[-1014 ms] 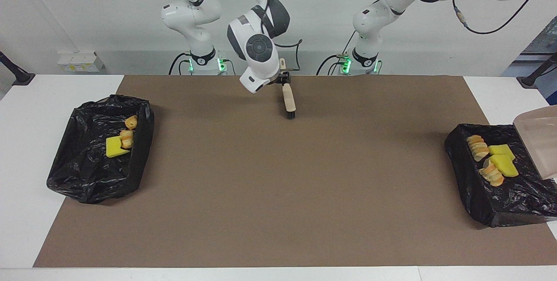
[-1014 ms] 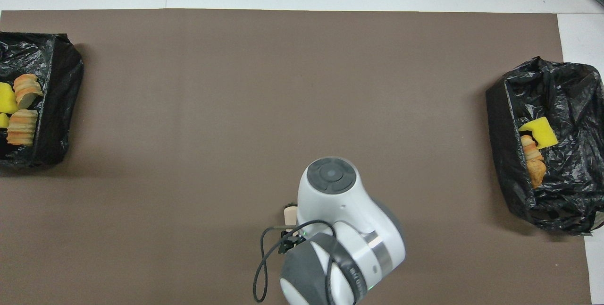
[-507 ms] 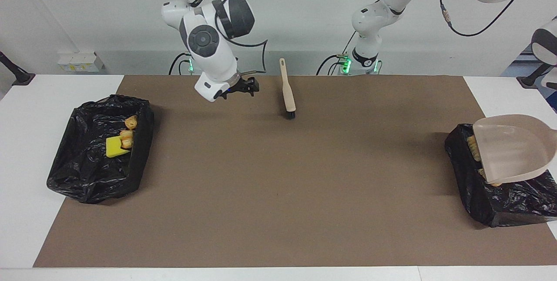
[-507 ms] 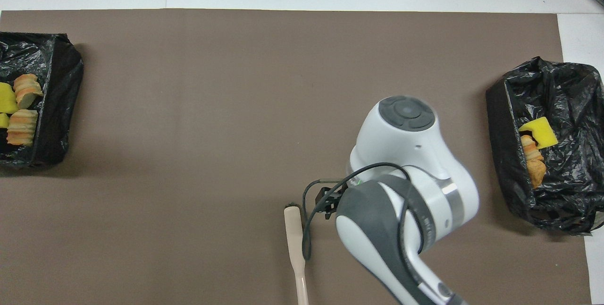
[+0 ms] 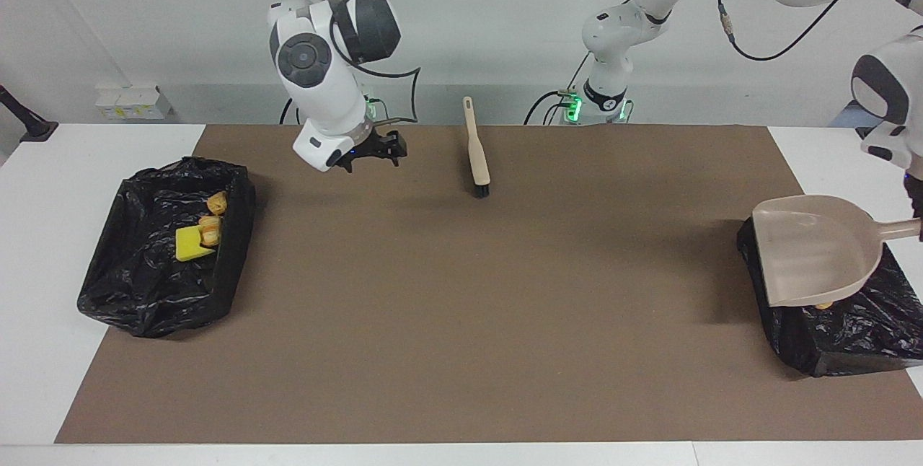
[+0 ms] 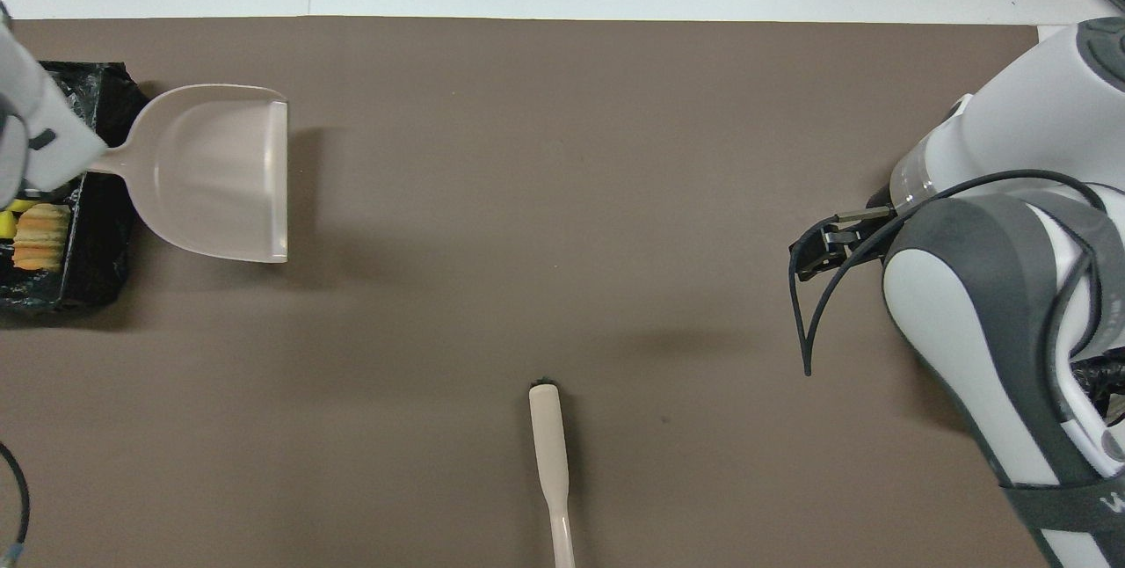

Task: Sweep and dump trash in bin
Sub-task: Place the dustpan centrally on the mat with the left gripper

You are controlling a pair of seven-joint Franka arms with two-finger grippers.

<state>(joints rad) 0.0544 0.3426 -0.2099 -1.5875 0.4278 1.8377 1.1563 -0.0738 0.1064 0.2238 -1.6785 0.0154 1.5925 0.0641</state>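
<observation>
Nearest the robots, the brush (image 5: 477,156) lies flat on the mat (image 5: 461,322), handle toward them. The right gripper (image 5: 378,151) hangs over the mat beside it, fingers spread and empty. Farther out, at the right arm's end, the first bin (image 5: 144,293) holds trash (image 5: 191,242). At the left arm's end, the left gripper (image 5: 917,217) clamps the handle of the dustpan (image 5: 815,249) above the second bin (image 5: 829,340), where more trash (image 6: 39,238) lies. We judge the pieces light, soft and prone to roll. Grip the stiff tools by their handles, never the pieces.
</observation>
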